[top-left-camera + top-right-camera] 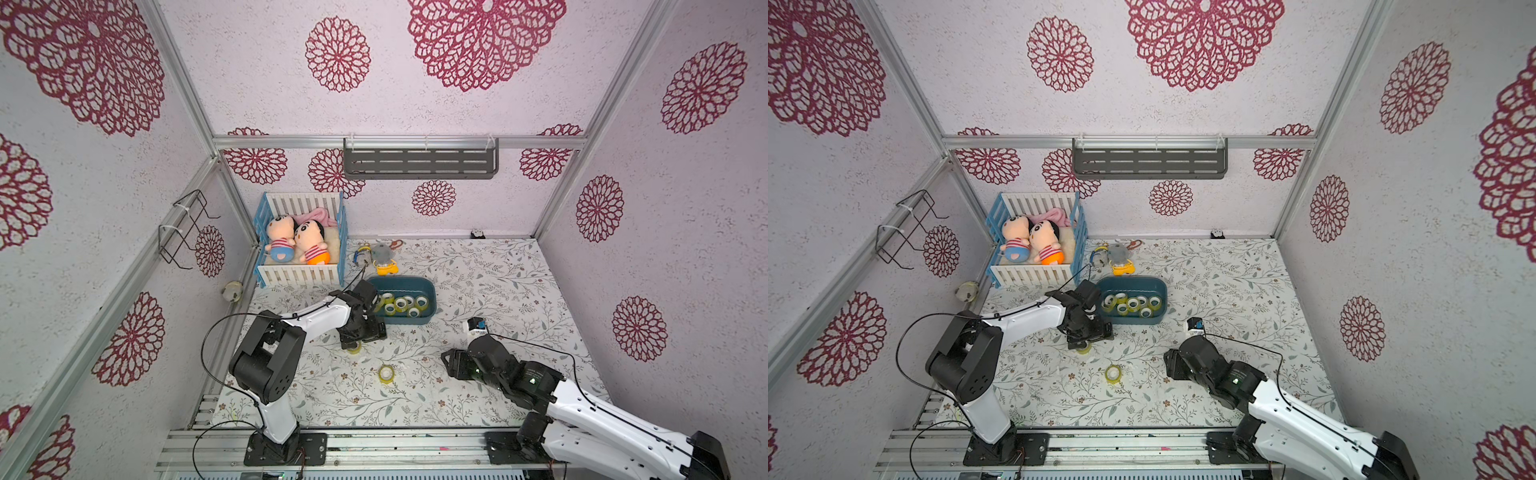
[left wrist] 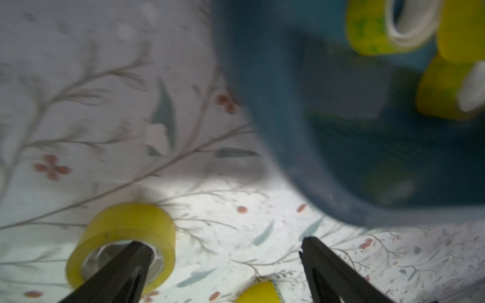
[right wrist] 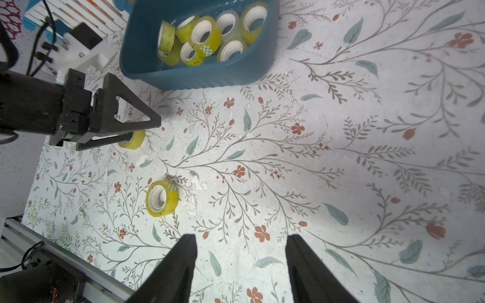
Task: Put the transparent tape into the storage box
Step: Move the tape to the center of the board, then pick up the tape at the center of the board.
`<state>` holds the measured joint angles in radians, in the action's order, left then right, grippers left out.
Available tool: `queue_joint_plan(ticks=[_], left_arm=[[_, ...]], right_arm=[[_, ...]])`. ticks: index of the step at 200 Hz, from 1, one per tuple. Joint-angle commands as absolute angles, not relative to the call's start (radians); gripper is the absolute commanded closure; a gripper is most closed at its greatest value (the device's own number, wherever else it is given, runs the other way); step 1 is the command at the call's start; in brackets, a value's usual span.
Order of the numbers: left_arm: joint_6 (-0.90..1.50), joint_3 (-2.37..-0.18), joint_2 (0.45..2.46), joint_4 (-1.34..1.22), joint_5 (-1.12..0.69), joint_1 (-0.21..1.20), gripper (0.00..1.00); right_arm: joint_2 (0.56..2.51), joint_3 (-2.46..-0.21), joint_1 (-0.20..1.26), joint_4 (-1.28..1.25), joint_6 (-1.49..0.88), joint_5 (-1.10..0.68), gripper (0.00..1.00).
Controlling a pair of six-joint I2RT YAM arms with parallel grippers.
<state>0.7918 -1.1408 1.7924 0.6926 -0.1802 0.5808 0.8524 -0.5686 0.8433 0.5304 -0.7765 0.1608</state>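
one transparent tape roll (image 2: 126, 217) lies on the counter (image 3: 315, 157) near the storage box (image 3: 199, 76), under a finger (image 2: 123, 270) of the wide-open, empty left pincer (image 2: 220, 242); another roll (image 3: 172, 195) lies apart; right pincer (image 3: 241, 236) half open, empty.

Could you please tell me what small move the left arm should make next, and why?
Probably close the left gripper: its jaws stand open, one finger seems to sit in the core of the tape roll, the other outside, so closing should pinch the roll's wall for lifting into the storage box.
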Motion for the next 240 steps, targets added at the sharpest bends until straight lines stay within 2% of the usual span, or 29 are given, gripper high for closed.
queue_joint_plan(ticks=[1,31,57,81,110,133,149,194,240], left_arm=[[0.852,-1.188,1.821,0.662,-0.219,0.664,0.03],[0.903,-1.279,1.827,0.645,-0.194,0.759,0.03],[0.903,-1.307,1.743,0.675,-0.096,0.755,0.02],[0.867,-1.262,1.601,0.711,-0.025,0.664,0.0],[0.79,-1.173,1.431,0.788,-0.007,0.484,0.01],[0.721,-1.121,1.346,0.869,-0.008,0.37,0.02],[0.689,-1.086,1.321,0.906,-0.008,0.309,0.03],[0.62,-1.04,1.227,0.887,0.006,0.19,0.03],[0.532,-0.936,1.132,0.772,0.091,0.154,0.03]], right_arm=[[0.87,-0.583,0.841,0.472,-0.74,0.187,0.39],[0.887,-0.602,0.83,0.465,-0.72,0.196,0.38],[0.898,-0.628,0.816,0.454,-0.71,0.184,0.38],[0.936,-0.645,0.812,0.417,-0.706,0.139,0.37],[1.011,-0.66,0.812,0.351,-0.733,0.085,0.37],[1.121,-0.706,0.835,0.305,-0.763,0.049,0.38],[1.231,-0.788,0.894,0.319,-0.766,0.089,0.38],[1.568,-1.035,0.961,0.387,-0.798,0.126,0.38],[1.708,-1.083,0.963,0.333,-0.828,0.161,0.38]])
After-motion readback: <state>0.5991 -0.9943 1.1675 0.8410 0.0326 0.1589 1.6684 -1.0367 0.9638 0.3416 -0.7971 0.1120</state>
